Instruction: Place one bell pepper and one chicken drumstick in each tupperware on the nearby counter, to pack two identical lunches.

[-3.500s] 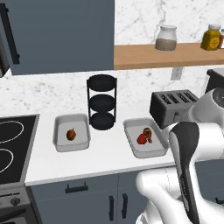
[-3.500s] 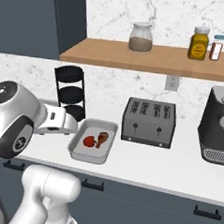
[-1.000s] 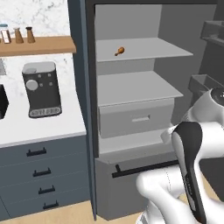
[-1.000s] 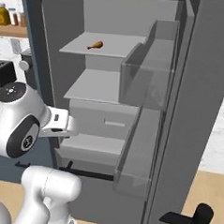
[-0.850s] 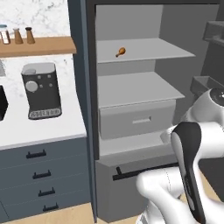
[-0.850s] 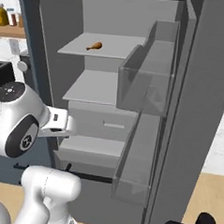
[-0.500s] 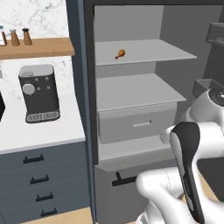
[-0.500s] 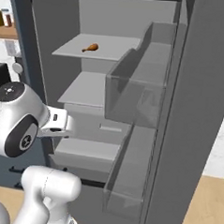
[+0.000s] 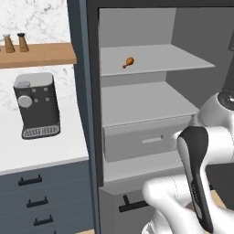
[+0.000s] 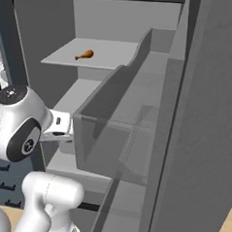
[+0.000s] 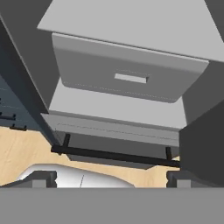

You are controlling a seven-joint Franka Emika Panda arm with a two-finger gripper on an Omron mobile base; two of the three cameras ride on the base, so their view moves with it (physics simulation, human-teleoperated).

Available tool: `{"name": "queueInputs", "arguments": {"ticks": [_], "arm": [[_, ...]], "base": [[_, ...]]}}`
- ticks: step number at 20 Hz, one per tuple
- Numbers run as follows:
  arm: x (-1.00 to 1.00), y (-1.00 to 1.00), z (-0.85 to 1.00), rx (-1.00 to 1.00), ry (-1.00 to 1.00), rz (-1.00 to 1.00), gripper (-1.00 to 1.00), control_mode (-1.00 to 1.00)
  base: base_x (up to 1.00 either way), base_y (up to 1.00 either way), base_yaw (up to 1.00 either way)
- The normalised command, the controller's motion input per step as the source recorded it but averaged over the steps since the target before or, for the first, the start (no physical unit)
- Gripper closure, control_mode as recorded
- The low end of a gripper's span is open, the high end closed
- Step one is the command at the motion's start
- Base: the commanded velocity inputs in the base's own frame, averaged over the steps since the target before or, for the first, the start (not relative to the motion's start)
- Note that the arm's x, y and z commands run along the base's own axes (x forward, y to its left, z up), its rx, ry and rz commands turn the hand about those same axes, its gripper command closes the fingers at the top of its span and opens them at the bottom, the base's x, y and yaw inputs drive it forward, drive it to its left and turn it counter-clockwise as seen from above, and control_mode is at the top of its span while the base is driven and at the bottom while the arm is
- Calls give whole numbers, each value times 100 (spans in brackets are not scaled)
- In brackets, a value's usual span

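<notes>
In the left base view, a tall dark grey fridge cabinet point(image 9: 91, 91) is seen standing open, with pale grey shelves inside. A small brown chicken drumstick point(image 9: 129, 61) is seen lying on the flat grey upper shelf point(image 9: 169, 57), towards its left side. Below a second shelf, a closed pale grey drawer with a slot handle point(image 9: 144, 141) is set. To the left of the cabinet, a long white bench point(image 9: 41, 151) is seen over dark blue-grey drawers with black handles, and a black boxy coffee machine point(image 9: 35, 106) is placed on it. Above it, a wooden wall shelf point(image 9: 41, 54) carries two small shakers. The white arm with a dark joint point(image 9: 196, 178) is seen at the lower right.

In the right base view, the same drumstick point(image 10: 84, 55) is seen resting on the upper shelf point(image 10: 107, 54), well above the arm point(image 10: 20, 126). The open grey fridge door with clear bins point(image 10: 136, 138) is seen at the right.

In the hand view, the end effector point(image 11: 109, 179) is shown open, its two dark fingertips point(image 11: 43, 178) spread wide apart with nothing between them. It is pointed at the drawer point(image 11: 127, 72) and at a black bar handle point(image 11: 113, 155) below it, over a light wooden floor point(image 11: 22, 153).
</notes>
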Motion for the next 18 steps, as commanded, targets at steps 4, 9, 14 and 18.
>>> {"name": "queueInputs", "arguments": {"ticks": [4, 9, 14, 18], "arm": [[9, 0, 0, 0, -2, 0, -100, -100], [2, 9, 9, 0, -8, 0, -100, -100], [0, 12, 57, 4, -14, -4, -100, -100], [3, 7, 83, 14, -19, -5, -100, -100]], "base": [[0, 0, 0], [0, 0, 0], [0, 0, 0], [0, 0, 0]]}}
